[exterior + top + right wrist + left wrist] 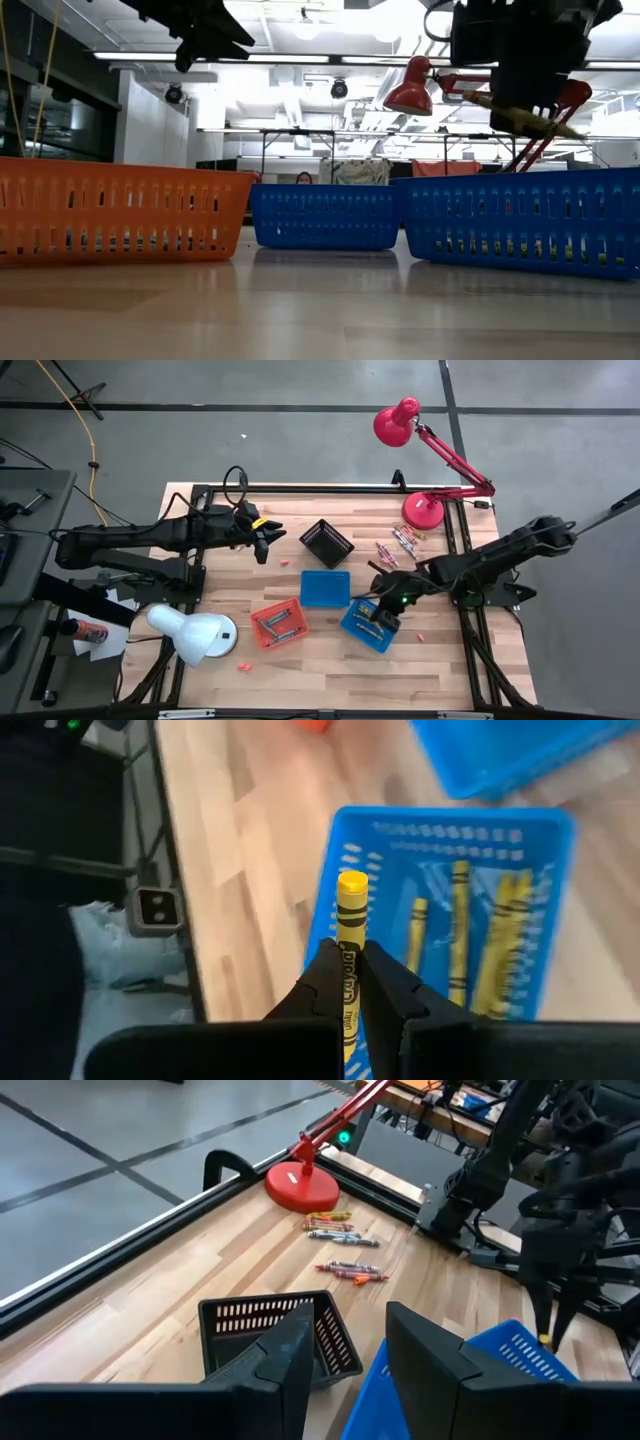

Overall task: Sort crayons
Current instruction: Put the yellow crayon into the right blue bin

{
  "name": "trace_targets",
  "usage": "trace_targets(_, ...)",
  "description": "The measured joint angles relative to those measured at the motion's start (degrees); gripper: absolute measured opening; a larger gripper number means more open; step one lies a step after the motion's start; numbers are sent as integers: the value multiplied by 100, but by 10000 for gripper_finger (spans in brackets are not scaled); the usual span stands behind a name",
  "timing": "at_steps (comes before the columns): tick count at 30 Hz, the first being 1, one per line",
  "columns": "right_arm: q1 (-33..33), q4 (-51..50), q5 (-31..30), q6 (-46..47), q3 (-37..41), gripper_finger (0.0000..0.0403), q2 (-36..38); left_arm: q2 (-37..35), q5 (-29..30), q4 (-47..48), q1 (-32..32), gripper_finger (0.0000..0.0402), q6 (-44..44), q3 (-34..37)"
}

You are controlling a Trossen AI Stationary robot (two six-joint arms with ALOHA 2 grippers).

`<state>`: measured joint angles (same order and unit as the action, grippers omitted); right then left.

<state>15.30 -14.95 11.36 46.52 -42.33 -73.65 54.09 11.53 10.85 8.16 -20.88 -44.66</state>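
Right gripper is clenched on a yellow crayon, held above the near blue basket, at its edge. Several yellow crayons are seen lying inside that basket. In the low view the held crayon sticks out tilted under the gripper, clear above the basket rim.

Left gripper hangs in the air left of the black basket, fingers parted with nothing between them.

A second blue basket sits just below the black basket. An orange basket is left of the near blue basket, with a few crayons inside.

Loose crayons lie in a small cluster right of the black basket, beside the red lamp base. Single small reddish bits are spotted left of the second blue basket, right of the near blue basket, and below the orange basket. A white lamp lies left of the orange basket.
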Motion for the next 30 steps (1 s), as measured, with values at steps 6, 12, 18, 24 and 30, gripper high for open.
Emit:
trace_targets(6,18,85,339,-33,1,18,-257,2,0,-2,0,113,0,0)
trace_targets(12,7,167,180,-48,-2,55,-404,3,-2,0,0,113,-3,0)
trace_targets(18,5,101,20,-52,-1,118,-404,3,-2,0,0,113,-5,0)
trace_targets(24,-86,206,573,-168,0,159,-344,2,-26,0,0,113,-7,0)
trace_targets(30,-390,504,367,-312,1,160,168,2,-26,-71,0,113,-9,0)
